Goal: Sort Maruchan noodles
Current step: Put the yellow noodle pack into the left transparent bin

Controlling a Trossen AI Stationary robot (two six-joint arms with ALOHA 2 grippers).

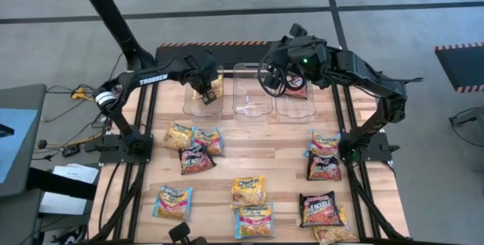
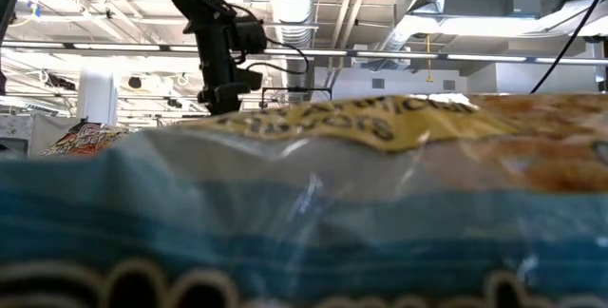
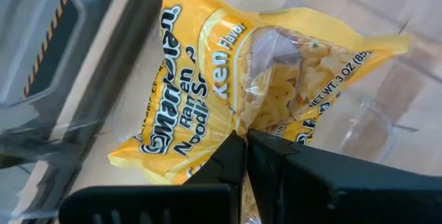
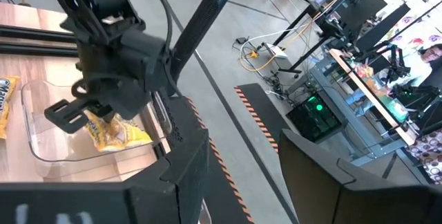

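Note:
My left gripper (image 1: 205, 88) is over the left clear bin (image 1: 203, 106), shut on a yellow Maruchan noodle packet (image 3: 228, 86). In the right wrist view this packet (image 4: 114, 131) hangs under that gripper (image 4: 74, 111), inside the bin's walls. My right gripper (image 1: 274, 77) hovers open above the middle bin (image 1: 252, 98) and right bin, holding nothing. A maroon packet (image 1: 296, 88) lies in the right bin. Several yellow, blue-pink and maroon packets lie flat on the wooden table, such as a yellow one (image 1: 248, 190) and a maroon one (image 1: 318, 209). My left gripper pinches a puckered bit of the yellow packet's wrapper (image 3: 243, 131) between its two fingertips, near the clear window in the middle of the packet's face. The fingers come steeply from above. The packet hangs tilted below them; whether its lower end touches the bin floor I cannot tell.
A blue and yellow packet (image 2: 304, 203) lies right in front of the low camera and blocks most of that view. Packets cluster at the left (image 1: 195, 147), at the right (image 1: 324, 154) and along the near edge (image 1: 255, 221). Bare wood shows mid-table (image 1: 265, 150).

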